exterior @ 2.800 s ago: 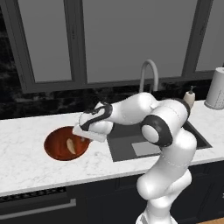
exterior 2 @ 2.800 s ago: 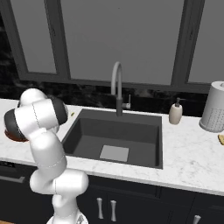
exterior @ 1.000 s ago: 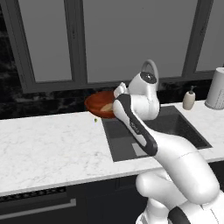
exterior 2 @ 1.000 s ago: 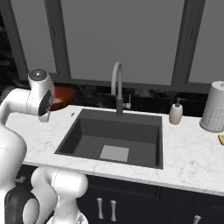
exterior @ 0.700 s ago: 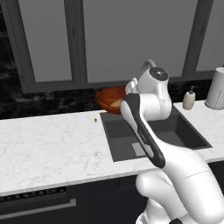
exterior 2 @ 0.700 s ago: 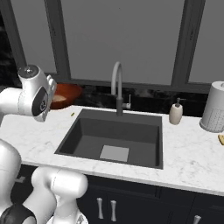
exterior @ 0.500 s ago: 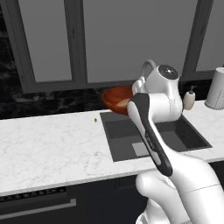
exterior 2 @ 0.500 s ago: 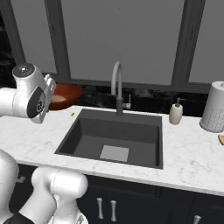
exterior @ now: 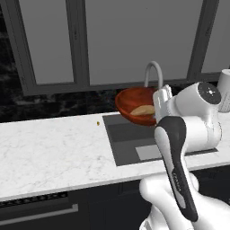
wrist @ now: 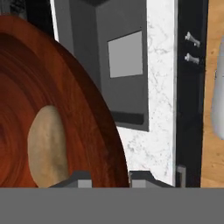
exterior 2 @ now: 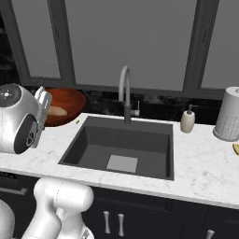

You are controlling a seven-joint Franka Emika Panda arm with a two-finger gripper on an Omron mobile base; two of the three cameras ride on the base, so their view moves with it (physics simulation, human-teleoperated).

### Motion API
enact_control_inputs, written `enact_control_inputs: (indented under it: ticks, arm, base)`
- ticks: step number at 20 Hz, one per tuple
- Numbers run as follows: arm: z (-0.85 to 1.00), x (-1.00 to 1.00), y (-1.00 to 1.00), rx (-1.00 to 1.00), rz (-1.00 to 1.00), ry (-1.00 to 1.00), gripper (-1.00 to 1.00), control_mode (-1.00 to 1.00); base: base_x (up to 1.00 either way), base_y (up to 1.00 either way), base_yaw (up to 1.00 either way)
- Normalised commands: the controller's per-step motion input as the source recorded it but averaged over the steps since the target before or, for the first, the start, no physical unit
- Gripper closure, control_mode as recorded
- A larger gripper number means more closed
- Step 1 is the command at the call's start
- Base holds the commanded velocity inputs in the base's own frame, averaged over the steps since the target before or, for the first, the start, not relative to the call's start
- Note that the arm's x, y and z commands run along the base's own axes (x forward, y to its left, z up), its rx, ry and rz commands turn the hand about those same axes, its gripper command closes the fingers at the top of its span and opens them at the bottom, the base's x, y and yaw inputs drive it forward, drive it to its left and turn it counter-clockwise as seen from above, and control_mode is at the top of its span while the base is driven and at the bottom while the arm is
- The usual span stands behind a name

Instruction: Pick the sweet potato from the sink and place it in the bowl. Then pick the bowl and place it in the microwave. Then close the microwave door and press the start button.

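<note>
The sweet potato [exterior: 143, 110] lies inside the bowl [exterior: 134, 101], which is held in the air, tilted, above the back left part of the sink [exterior: 148, 139]. In the right base view the bowl [exterior 2: 65, 103] shows to the left of the sink [exterior 2: 121, 144], partly behind the arm's white joint, with the sweet potato [exterior 2: 57, 111] on its inner wall. In the hand view the sweet potato [wrist: 46, 146] rests low on the bowl [wrist: 83, 113], whose rim curves down to the left of the sink's lighter square bottom.

The sink is sunk into a white marbled surface [exterior: 49, 148] above dark cabinets. A curved faucet [exterior 2: 125, 88] rises at the sink's back edge. To its right on the surface [exterior 2: 205, 158] stand a soap bottle [exterior 2: 187, 120] and a paper towel roll [exterior 2: 229, 114]. Grey-framed windows [exterior 2: 126, 42] and a black wall run behind.

Half a second ago the bowl was further left in the left base view; it has travelled right toward the faucet, and the arm's wrist has swung right with it. The sink, faucet and bottle stand as before.

The hand [wrist: 109, 177] is closed narrowly on the bowl's rim, one fingertip on each side of the wall, carrying bowl and sweet potato together.
</note>
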Motion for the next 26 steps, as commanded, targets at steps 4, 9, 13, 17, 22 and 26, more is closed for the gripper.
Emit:
enact_control_inputs:
  ticks: [4,9,13,17,22,26]
  arm:
    - [0.36,-0.69,-0.01,0.0,-0.04,-0.01,1.0,-1.0]
    - [0.48,-0.57,-0.01,0.0,-0.06,0.0,1.0,-1.0]
    - [0.35,-0.42,-0.06,0.02,-0.02,0.04,1.0,-1.0]
    - [0.0,0.0,0.0,0.0,0.0,0.0,1.0,1.0]
    - [0.0,0.0,0.0,0.0,0.0,0.0,1.0,1.0]
    - [0.0,0.0,0.0,0.0,0.0,0.0,1.0,1.0]
  base:
    - [0.0,0.0,0.0]
    - [0.0,0.0,0.0]
    - [0.0,0.0,0.0]
    - [-0.6,-0.16,0.0]
    - [-0.81,0.4,0.23]
    - [-0.36,0.85,0.6]
